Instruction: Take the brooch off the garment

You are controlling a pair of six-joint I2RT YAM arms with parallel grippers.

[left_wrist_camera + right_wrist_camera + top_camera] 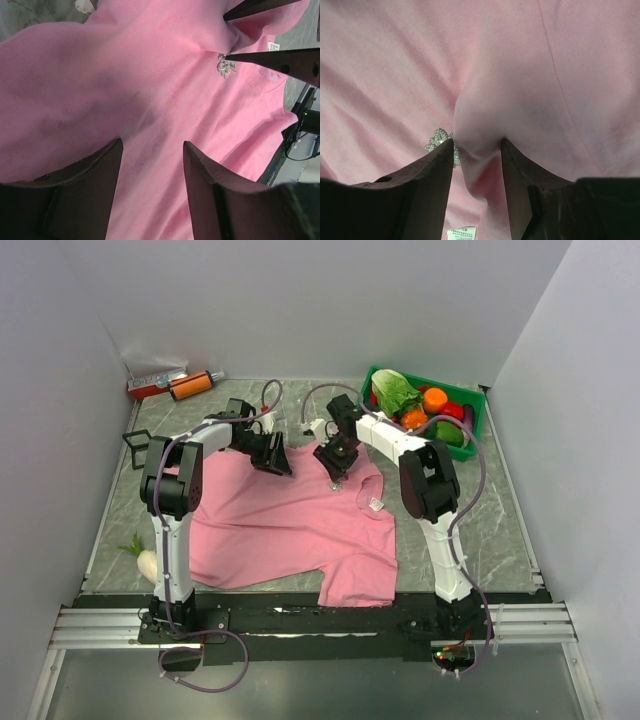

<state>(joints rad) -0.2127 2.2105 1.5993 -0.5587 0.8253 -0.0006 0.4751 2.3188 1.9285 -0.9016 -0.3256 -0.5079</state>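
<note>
On the grey marbled counter lies the pink garment. The right hand straddles a cloth fold beside the brooch. The left hand stands apart, and the neck label is unreadable.

White arms with black joints and bases, thin lilac-grey cables looping beside them, dark wedge-shaped fingers.

— Left side?
— Stretched forward, elbow bent, wrist angled inward; the left gripper sits low with its jaws partly open.
— And the right?
— Mirrors it, reaching in from the other side, right gripper tipped down, fingers parted around a fold of the garment.
</note>
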